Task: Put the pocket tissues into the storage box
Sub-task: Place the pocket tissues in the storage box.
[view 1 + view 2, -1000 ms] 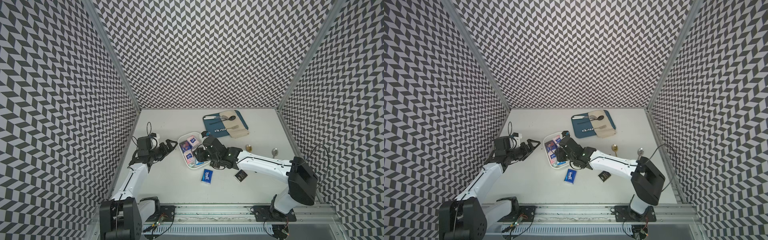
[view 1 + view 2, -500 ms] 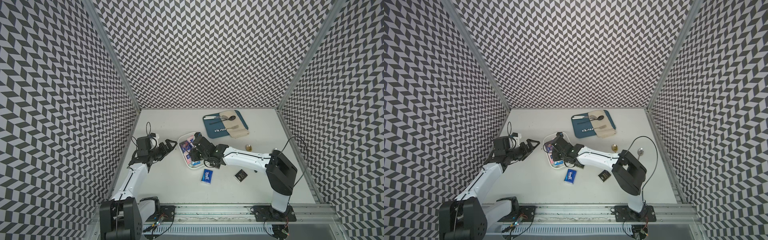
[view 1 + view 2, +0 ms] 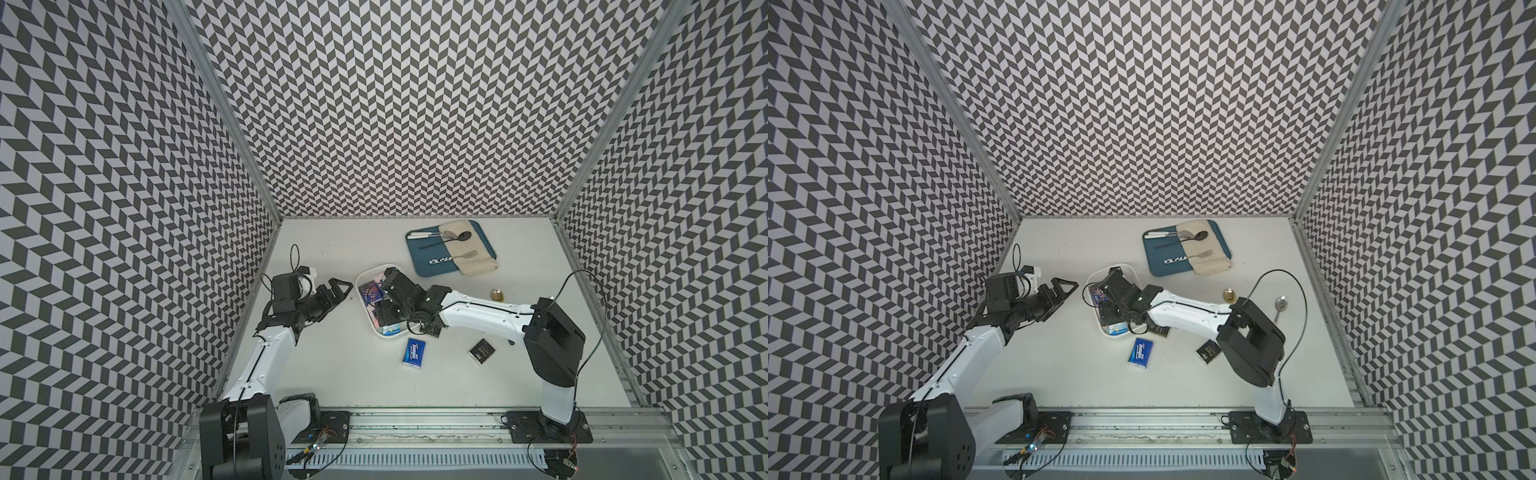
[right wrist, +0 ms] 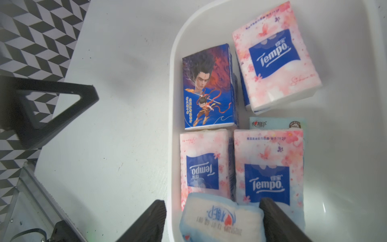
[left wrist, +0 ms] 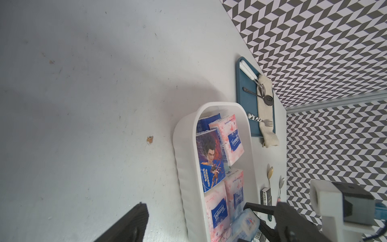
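Right claw (image 4: 212, 201): released. Its fingers stand wider than the pale blue packet (image 4: 219, 218) lying between them, and a gap shows on one side of the wrapper.
Pale blue packet: inside the storage box (image 4: 170, 83), at the end facing the arms' bases, overlapping the packets beneath it.
Left claw (image 3: 337, 289): spread wide and empty, hanging just beside the box's long wall on the side away from the right arm. It is not touching the box.
Storage box: white, with rounded corners, and set at an angle on the table (image 3: 332, 374).
Inside the box: an illustrated dark blue packet (image 4: 208, 88) lies against the long wall nearest the left claw. Of the three pink-white Tempo packets (image 4: 276, 56), one is tilted beside it and two lie side by side toward the right claw.
Outside the box: a dark blue Tempo packet (image 3: 414, 352) lies flat just off the end facing the arms' bases. A black packet (image 3: 481, 351) lies farther out, well apart from the box.
Blue tray (image 3: 419, 257): beyond the box's far end and apart from it, carrying cutlery and a beige cloth (image 3: 473, 259).
Gold spoon (image 3: 496, 295): on the table on the right arm's side, well apart from the box.
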`<state>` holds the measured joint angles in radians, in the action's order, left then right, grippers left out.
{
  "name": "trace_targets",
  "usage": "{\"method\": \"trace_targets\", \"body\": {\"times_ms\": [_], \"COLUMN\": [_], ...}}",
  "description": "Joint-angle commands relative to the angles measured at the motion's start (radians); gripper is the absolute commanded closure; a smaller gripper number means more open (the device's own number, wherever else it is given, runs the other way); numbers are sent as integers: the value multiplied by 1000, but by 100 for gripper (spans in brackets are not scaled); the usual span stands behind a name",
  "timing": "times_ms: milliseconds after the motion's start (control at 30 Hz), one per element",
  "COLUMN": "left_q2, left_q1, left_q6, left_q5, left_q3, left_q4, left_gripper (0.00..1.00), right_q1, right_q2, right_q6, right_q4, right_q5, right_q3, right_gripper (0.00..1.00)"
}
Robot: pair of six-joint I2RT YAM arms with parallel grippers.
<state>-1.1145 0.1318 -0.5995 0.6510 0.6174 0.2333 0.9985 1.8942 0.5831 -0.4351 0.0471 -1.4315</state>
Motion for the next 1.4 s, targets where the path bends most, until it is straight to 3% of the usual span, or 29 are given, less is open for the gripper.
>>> {"method": "trace_targets", "body": {"times_ms": [0, 200, 400, 667, 900, 967, 1200, 1367], "left_q2": [2, 2, 7, 15, 20, 22, 20, 13], "left_q1": [6, 6, 7, 6, 7, 8, 7, 7], "left_q6": [10, 9, 10, 11, 16, 22, 14, 15], "left_q5": [13, 15, 16, 15, 12, 8, 23, 47], "left_q3": [10, 15, 15, 16, 24, 28, 15, 11], "left_q4": [-9, -7, 1, 12, 26, 33, 22, 29], "left_gripper": [0, 0, 0, 0, 0, 0, 0, 0], "right_q1": [3, -4, -42, -78, -79, -78, -78, -78], "right_q2": [-116, -184, -211, -123, -9, -16, -122, -216], "right_q6": [-76, -171, -174, -189, -190, -188, -227, -255], "right_q4": [3, -42, -27, 15, 30, 26, -75, -169], "right_q5": [-25, -87, -154, -350, -510, -510, -336, -319], "right_q3": [0, 65, 151, 181, 113, 114, 123, 162], "right_gripper": [25, 27, 27, 24, 24, 24, 21, 20]}}
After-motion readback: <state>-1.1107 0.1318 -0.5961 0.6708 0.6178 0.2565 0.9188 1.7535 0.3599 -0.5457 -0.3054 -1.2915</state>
